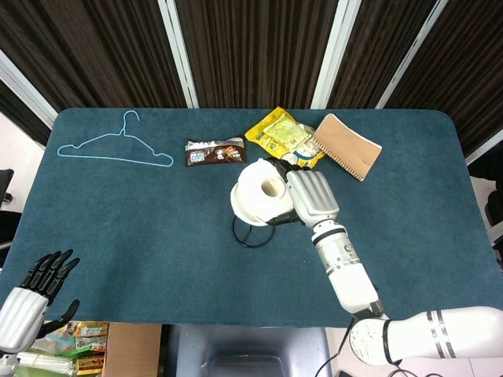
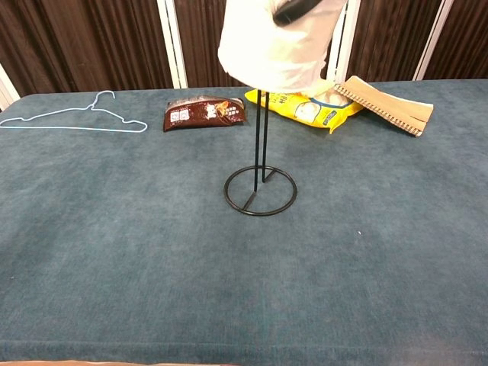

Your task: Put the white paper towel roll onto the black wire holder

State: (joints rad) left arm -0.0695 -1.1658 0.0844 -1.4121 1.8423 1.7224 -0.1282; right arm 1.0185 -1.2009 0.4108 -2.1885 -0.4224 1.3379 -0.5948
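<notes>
My right hand [image 1: 310, 196] grips the white paper towel roll [image 1: 260, 193] from its right side. The roll [image 2: 276, 42] hangs upright over the black wire holder [image 2: 260, 189], whose upright rod runs up into the roll's underside. Its cardboard core faces up in the head view. The holder's ring base [image 1: 252, 232] shows below the roll. A dark fingertip [image 2: 293, 9] of the right hand lies on the roll at the top of the chest view. My left hand [image 1: 41, 283] hangs off the table's near left corner, fingers spread, holding nothing.
A blue wire hanger [image 1: 115, 148] lies at the far left. Behind the holder lie a brown snack packet [image 1: 214, 151], a yellow bag [image 1: 279, 134] and a tan spiral notebook [image 1: 346, 146].
</notes>
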